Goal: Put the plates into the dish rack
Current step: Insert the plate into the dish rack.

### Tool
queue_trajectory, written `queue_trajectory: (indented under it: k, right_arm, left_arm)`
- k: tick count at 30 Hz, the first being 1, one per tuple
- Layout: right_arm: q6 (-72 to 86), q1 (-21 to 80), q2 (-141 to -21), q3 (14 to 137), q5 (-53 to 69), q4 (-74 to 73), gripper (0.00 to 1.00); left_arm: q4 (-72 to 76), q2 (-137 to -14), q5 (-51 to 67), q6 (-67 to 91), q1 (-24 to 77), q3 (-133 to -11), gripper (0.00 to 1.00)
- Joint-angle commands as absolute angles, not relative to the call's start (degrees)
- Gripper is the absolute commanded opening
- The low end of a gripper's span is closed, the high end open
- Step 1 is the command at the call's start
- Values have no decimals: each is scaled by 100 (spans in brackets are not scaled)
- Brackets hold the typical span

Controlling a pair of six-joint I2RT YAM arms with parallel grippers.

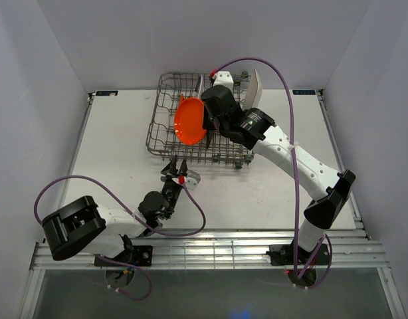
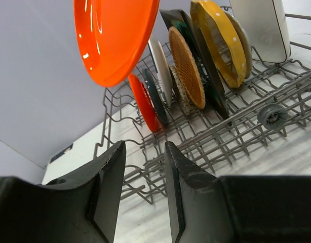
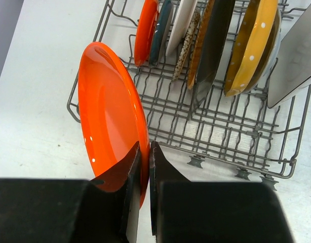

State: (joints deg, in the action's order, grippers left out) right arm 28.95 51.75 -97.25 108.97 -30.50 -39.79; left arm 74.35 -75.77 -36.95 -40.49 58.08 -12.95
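Observation:
My right gripper (image 3: 144, 152) is shut on the lower rim of an orange plate (image 3: 107, 116), which it holds on edge over the near left part of the dish rack (image 3: 221, 131). In the top view that orange plate (image 1: 189, 121) hangs above the rack (image 1: 154, 133) by the right gripper (image 1: 208, 129). Several plates stand in the tines: a second orange one (image 3: 145, 25), teal (image 3: 163, 25), white (image 3: 182, 20), a dark square (image 3: 216, 35), yellow (image 3: 249, 45) and a white rectangle (image 3: 297, 55). My left gripper (image 1: 177, 166) is open and holds nothing, low in front of the rack.
The rack rolls on small grey wheels (image 2: 272, 115) along its near side. White walls close the table on the left, back and right. Bare table (image 1: 117, 146) lies left of the rack, and a purple cable (image 1: 294, 146) loops along the right arm.

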Motion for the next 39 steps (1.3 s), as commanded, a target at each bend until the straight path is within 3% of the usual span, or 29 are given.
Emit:
queue_trajectory:
  k: [1, 10, 33, 39]
  right_arm:
    - [2927, 5168, -9633, 10969, -2953, -3832, 8]
    - [2804, 4887, -9791, 11267, -2268, -3929, 8]
    - [2804, 4869, -9571, 10679, -2004, -3709, 8]
    - [2927, 4808, -9624, 10844, -2460, -3718, 8]
  left_arm:
    - [9492, -7445, -3587, -4667, 5862, -1415, 47]
    - [9475, -7751, -2971, -5483, 5959, -1687, 57]
    - [9694, -8525, -2856, -7057, 6319, -2839, 54]
    - [9712, -8376, -2857, -7075, 6416, -2769, 54]
